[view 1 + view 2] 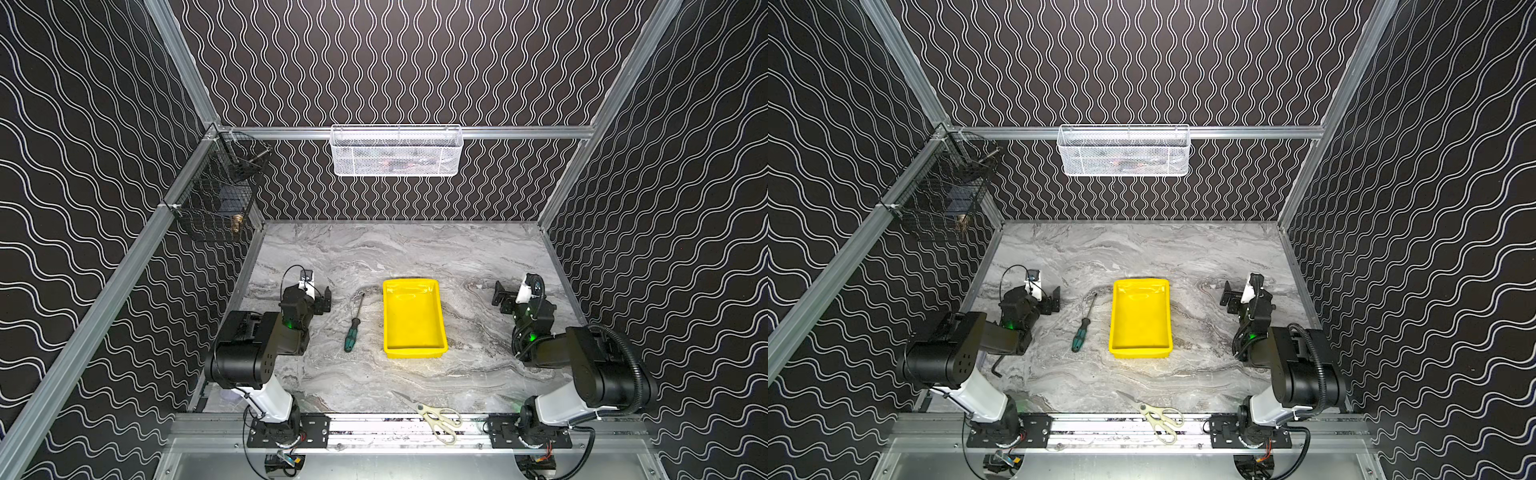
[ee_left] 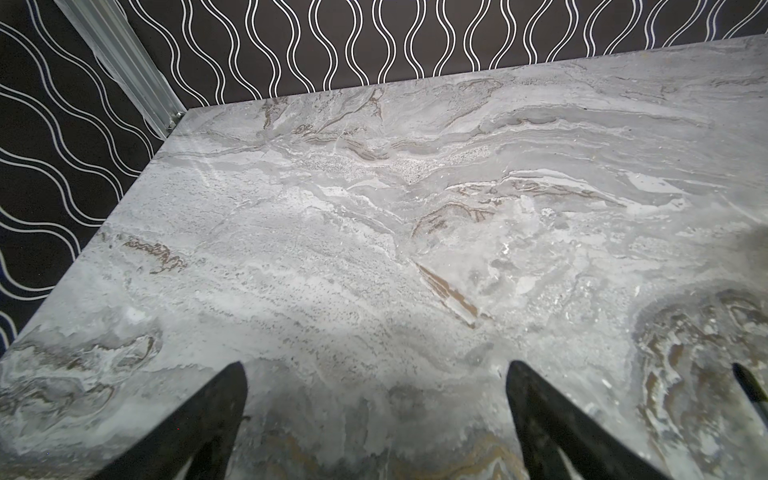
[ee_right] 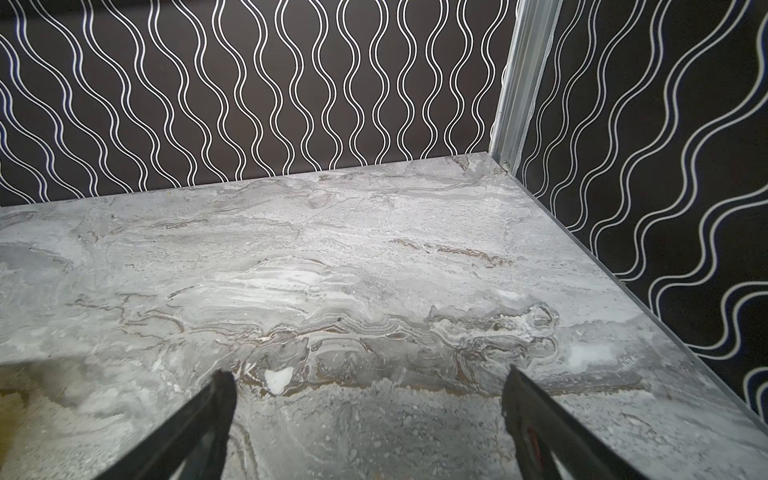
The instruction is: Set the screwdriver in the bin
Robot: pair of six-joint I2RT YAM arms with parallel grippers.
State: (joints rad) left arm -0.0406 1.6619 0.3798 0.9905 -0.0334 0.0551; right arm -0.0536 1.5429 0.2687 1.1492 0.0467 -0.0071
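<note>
Two sets of jaws stand spread wide and empty over the veined grey tabletop (image 1: 374,249), as both wrist views show; the screwdriver (image 1: 354,324) lies flat on it, outside the bin (image 1: 415,284), near the bin's left wall but not touching it; its long axis runs nearly parallel to that wall, green-and-black handle toward the robot, thin dark shaft pointing away; the left arm (image 1: 249,345) is the nearer, its jaws just left of the shaft; the bin is glossy yellow plastic, shallow, low-walled, empty; the right arm (image 1: 590,361) sits well apart beyond it.
</note>
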